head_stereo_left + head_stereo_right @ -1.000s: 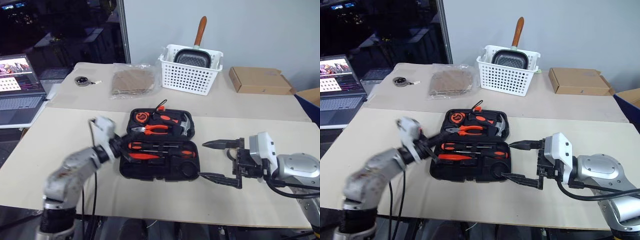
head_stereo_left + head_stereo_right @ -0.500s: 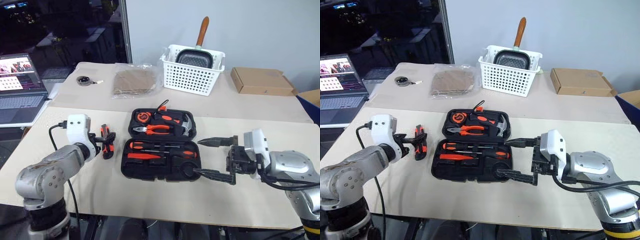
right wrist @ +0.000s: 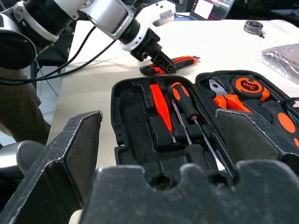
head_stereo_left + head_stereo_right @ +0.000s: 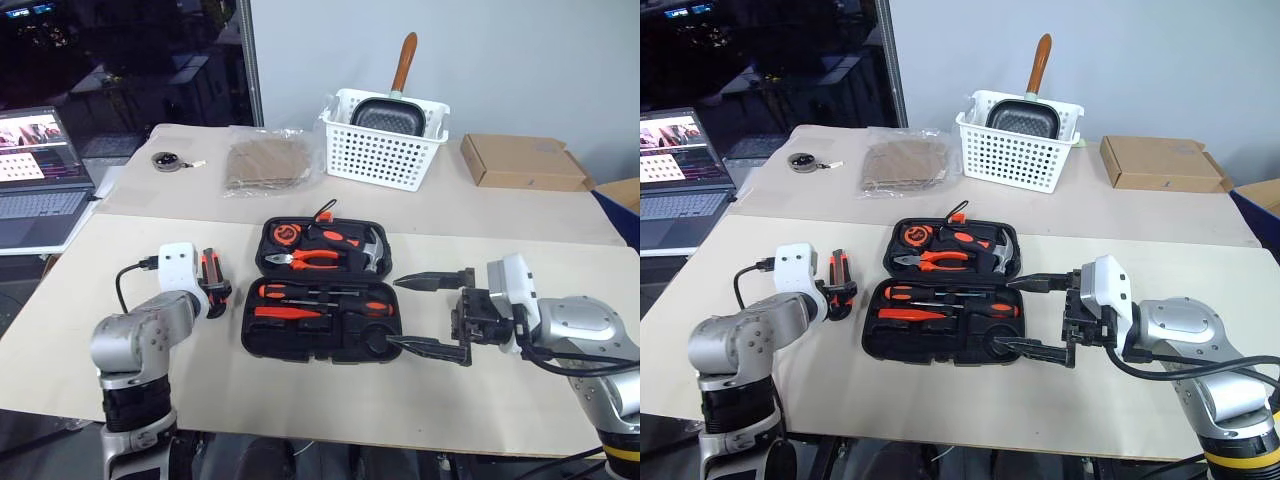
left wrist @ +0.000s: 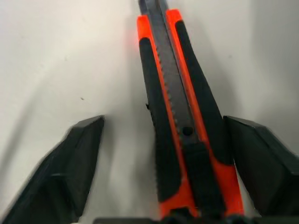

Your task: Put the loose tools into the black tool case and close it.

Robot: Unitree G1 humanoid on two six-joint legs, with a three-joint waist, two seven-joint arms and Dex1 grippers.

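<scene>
Since a second ago your left gripper [image 5: 163,140] has left the case, swung out to its left side and come down onto the table [image 4: 300,390]. Its fingers [image 5: 79,163] now stand apart on either side of the black-and-orange box cutter [image 5: 180,135], which lies flat on the table between them; one finger sits just beside the handle, the other stands off it, and you cannot tell whether either one touches.

Your right gripper [image 4: 432,315] has held its place at the right side of the case, pointing toward it, with its two fingers [image 4: 425,281] spread wide and nothing between them.

You see the black tool case [image 4: 322,288] lying open in the middle of the table, lid tilted back. Two screwdrivers [image 4: 300,292] and a thin red pointed tool sit in the slots of the near half. Orange-handled pliers [image 4: 305,258], a hammer [image 4: 362,250] and a round tape measure [image 4: 286,234] sit in the far half.

Farther back stand a white perforated basket [image 4: 380,150] holding a pan, a flat cardboard box [image 4: 520,162], a bagged brown item [image 4: 266,162] and a dark round disc [image 4: 165,160].
</scene>
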